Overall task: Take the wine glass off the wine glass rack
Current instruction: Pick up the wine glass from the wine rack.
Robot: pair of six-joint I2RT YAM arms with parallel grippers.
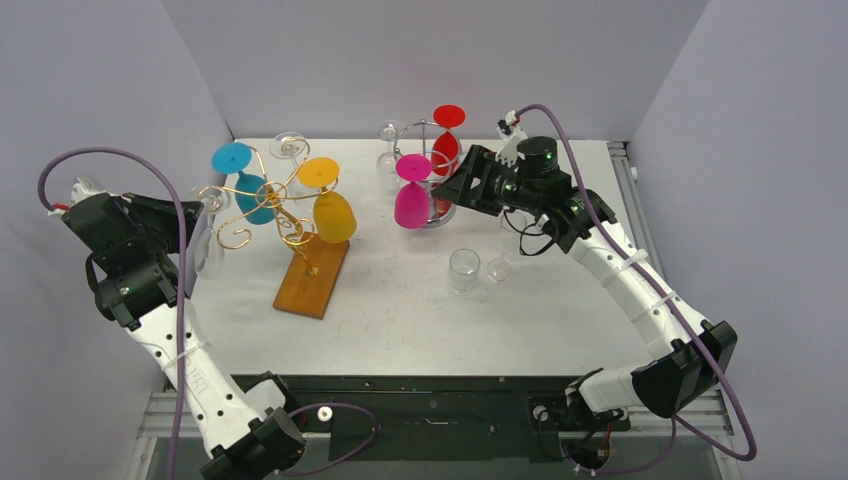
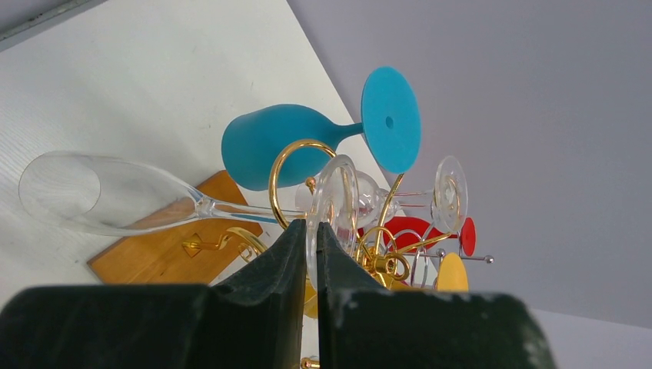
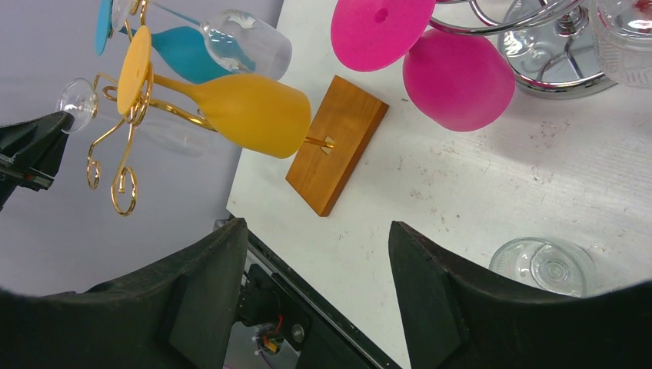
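- The clear wine glass hangs bowl-down at the left edge of the rack, its stem crossing a gold curl and its round foot pinched in the left gripper.
- The gold wire rack stands upright on a wooden base.

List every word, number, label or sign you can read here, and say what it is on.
None: no text can be read in any view.
The blue glass, yellow glass, pink glass, clear glass, gold rack and wooden base are all plain.
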